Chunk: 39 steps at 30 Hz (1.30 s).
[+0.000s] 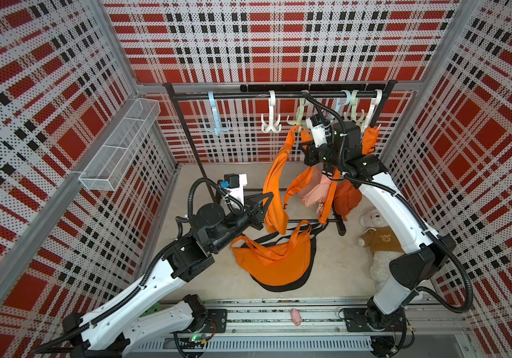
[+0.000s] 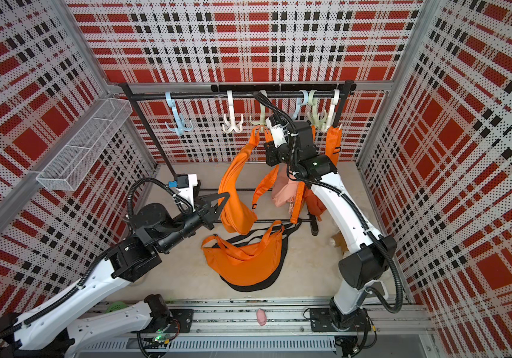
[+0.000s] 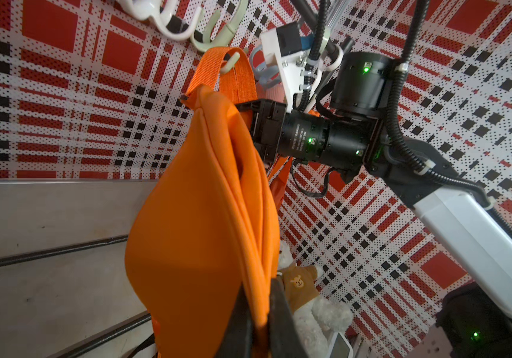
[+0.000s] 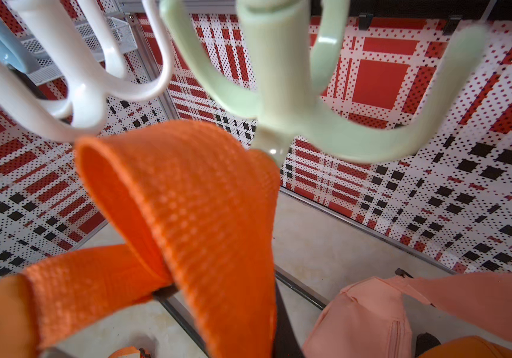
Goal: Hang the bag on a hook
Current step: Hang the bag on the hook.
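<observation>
Right wrist view, orange strap (image 4: 192,192) up by the green hook (image 4: 288,102), right hand (image 1: 303,143) pinching the strap, left hand (image 3: 259,322) squeezing the hanging orange bag (image 3: 192,223).

The orange crescent-shaped fabric bag (image 1: 273,192) (image 2: 236,192) (image 3: 199,232) hangs lengthwise at the centre of both top views, folded along its length, slack and creased; its woven orange strap (image 3: 214,66) (image 4: 186,192) rises from the upper end into a narrow loop; in the left wrist view that loop sits around one upturned prong of the pale green plastic hook (image 1: 300,114) (image 2: 260,116) (image 4: 279,93); the hook hangs from the black rail (image 1: 248,96) in the upper middle of the frame.
</observation>
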Motion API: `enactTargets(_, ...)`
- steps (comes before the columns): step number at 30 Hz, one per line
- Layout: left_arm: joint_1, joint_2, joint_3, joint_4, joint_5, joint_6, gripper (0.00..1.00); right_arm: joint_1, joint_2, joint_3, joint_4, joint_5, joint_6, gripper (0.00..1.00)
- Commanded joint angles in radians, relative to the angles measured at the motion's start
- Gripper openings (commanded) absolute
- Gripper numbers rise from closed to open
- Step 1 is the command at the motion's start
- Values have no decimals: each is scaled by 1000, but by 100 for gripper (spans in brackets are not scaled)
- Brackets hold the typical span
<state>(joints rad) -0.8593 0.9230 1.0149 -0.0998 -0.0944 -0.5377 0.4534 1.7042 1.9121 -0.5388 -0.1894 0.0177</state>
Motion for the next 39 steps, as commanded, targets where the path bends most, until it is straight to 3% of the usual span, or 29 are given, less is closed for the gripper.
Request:
enactTargets(1, -4, -20, -27, 18, -5, -32, 0, 4, -42, -26, 3, 5, -27, 0)
enactTargets(2, -4, -22, -34, 18, -5, -33, 0, 4, -50, -32, 6, 5, -27, 4)
enactTargets(6, -6, -23, -64, 18, 27, -31, 3, 3, -117, -98, 36, 39, -15, 42)
enactTargets(8, -13, -14, -70, 15, 54, -18, 30, 4, -160, -137, 50, 69, -11, 51)
enactTargets(10, -25, -5, -73, -8, 56, -2, 49, 4, -201, -169, 57, 98, -11, 64)
enactTargets(14, -35, -2, -83, -27, 39, 9, 70, 4, -262, -212, 59, 111, -13, 72)
enactTargets(20, -38, -18, -86, -34, 26, 27, 78, 4, -340, -272, 76, 104, 1, 75)
enactTargets(22, -39, -30, -91, -43, 24, 33, 80, 8, -370, -303, 83, 90, 1, 85)
enactTargets(23, -40, -36, -98, -44, 24, 33, 80, 12, -382, -319, 85, 94, -2, 99)
enactTargets(39, -47, -241, -251, -89, -131, 31, 83, 71, -489, -634, 202, 84, 31, 100)
